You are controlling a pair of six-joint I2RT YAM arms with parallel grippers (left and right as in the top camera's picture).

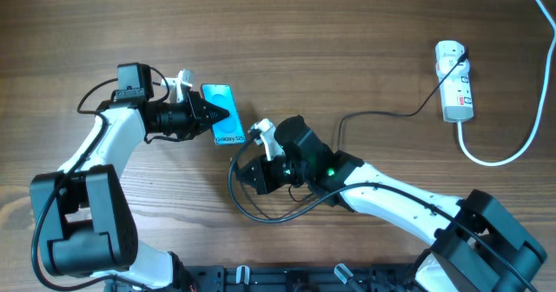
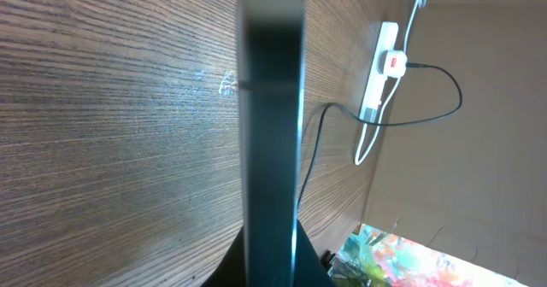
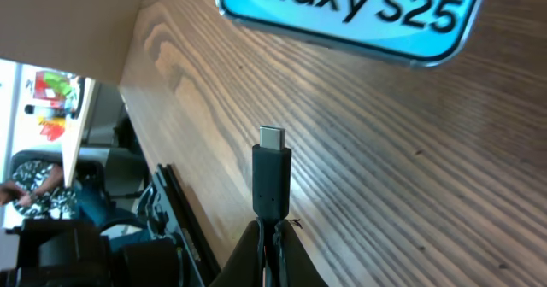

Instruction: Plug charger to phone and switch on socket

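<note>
The phone (image 1: 221, 111) has a teal-blue screen reading "Galaxy S25". My left gripper (image 1: 211, 115) is shut on it; in the left wrist view the phone (image 2: 272, 133) stands edge-on between the fingers (image 2: 272, 266). My right gripper (image 1: 254, 172) is shut on the charger's small plug tip (image 3: 272, 180), which points at the phone's text end (image 3: 350, 14) with a gap between them. The black cable (image 1: 382, 115) runs to the white socket strip (image 1: 455, 82) at the far right, where its black plug sits; the strip also shows in the left wrist view (image 2: 382, 69).
The thick white cord (image 1: 521, 144) loops from the strip toward the right edge. Slack black cable (image 1: 252, 207) loops beside my right arm near the table's front edge. A black rail (image 1: 287, 279) runs along the front.
</note>
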